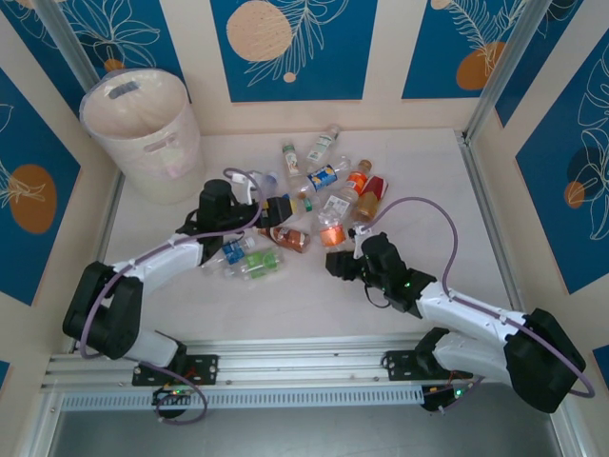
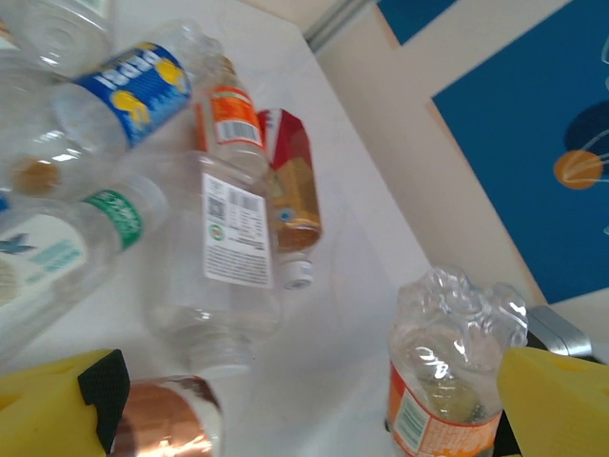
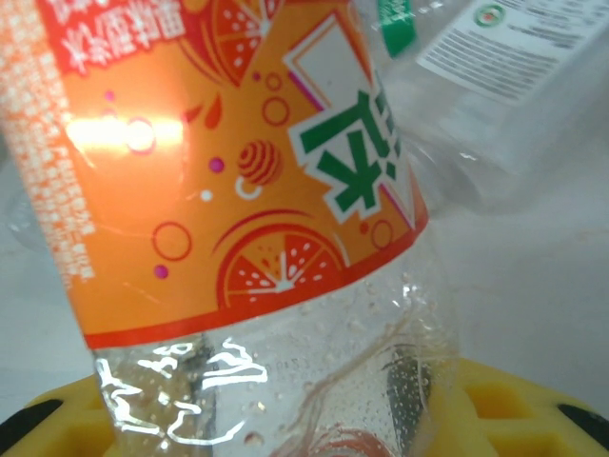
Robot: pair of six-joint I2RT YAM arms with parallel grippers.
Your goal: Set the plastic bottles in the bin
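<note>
The bin [image 1: 143,133] stands on the table [image 1: 314,305] at ten o'clock, in the far corner. The bottles [image 1: 328,195] lie heaped mid-table, well apart from it. Stray bottles [image 1: 249,262] lie at eight o'clock of the heap, beside my left arm [image 1: 162,259]. One bottle [image 1: 331,234] sits at six o'clock of it, in my right gripper [image 1: 335,259].

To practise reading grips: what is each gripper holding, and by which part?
Right gripper: the orange-labelled bottle, clamped on its clear body beside the label. Left gripper: open, holding nothing.
</note>
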